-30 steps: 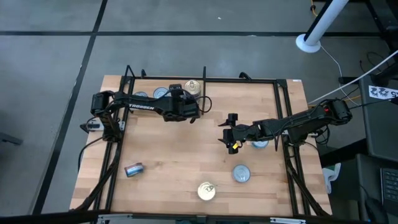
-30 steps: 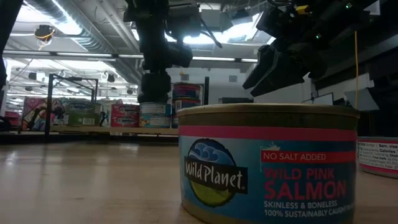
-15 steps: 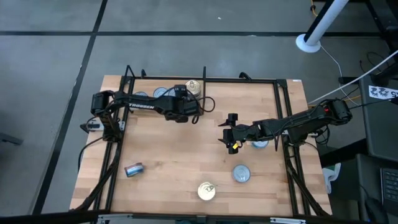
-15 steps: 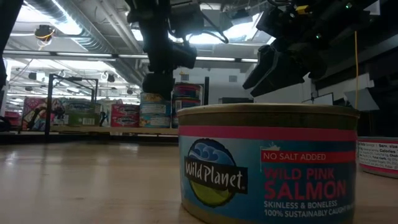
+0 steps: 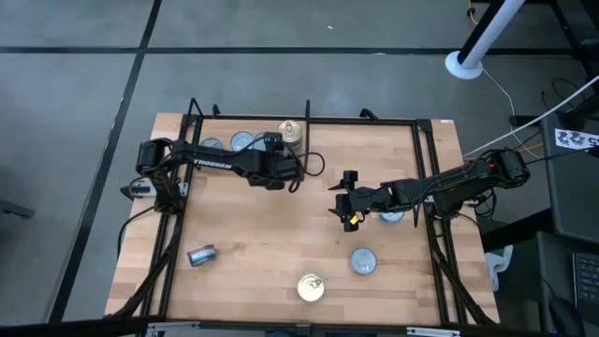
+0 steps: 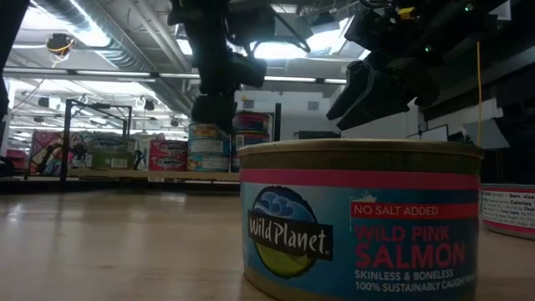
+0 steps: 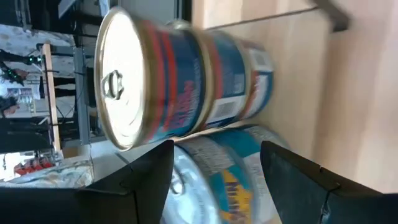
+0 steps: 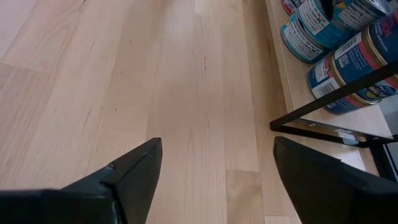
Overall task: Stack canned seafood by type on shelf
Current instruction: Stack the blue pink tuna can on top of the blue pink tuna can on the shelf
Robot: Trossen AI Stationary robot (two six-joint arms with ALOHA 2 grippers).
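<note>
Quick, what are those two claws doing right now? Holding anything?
Left gripper: open, empty, facing the stacked gold-top tins.
Right gripper: open, empty, above the table top.

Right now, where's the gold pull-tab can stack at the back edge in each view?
High: gold-topped stack at back edge, just beyond left gripper.
Low: cannot tell it among the far cans behind the salmon can.
Left wrist: fills the centre, past the open fingers.
Right wrist: cannot tell.
Shared landmark: black shelf frame.

Evenly lit from bright ceiling lamps (image 6: 63, 38). Glare on the gold tin lid (image 7: 121, 87). Slightly blurred nearest tin (image 7: 217, 174).
</note>
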